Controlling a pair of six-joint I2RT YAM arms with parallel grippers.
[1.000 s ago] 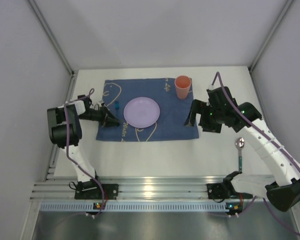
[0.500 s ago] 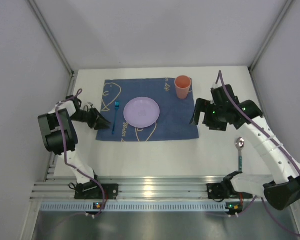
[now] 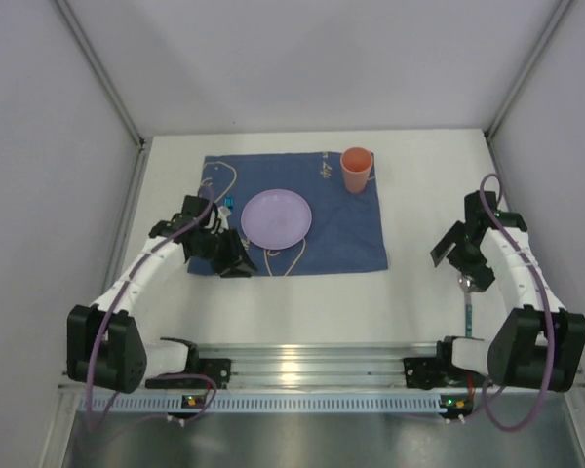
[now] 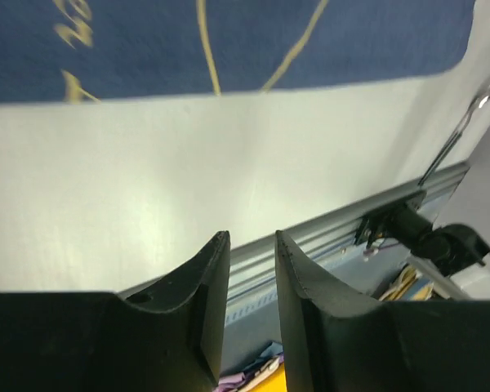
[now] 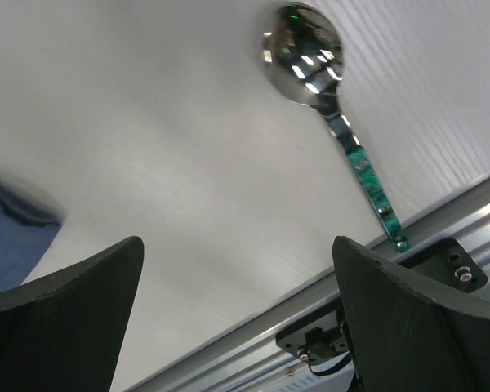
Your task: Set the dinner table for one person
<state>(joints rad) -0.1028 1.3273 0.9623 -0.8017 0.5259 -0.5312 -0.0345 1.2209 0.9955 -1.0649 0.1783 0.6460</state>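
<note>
Right hand (image 5: 237,242), jaws wide, empty, over the green-handled steel spoon (image 5: 344,132) near the white surface's (image 5: 171,147) front-right corner. Likely risk: a glancing closure skids the spoon. Left hand (image 4: 251,237) narrowly parted, empty.

Blue mat (image 3: 346,234): pale curly letters (image 3: 322,168) were near the cup, too small to read.
Left wrist view: letters were blurry.

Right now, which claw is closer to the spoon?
Right. The right claw hangs open right by the bowl of the spoon, on the right side of the table. The left claw is far across, over the near left corner of the blue mat.
</note>
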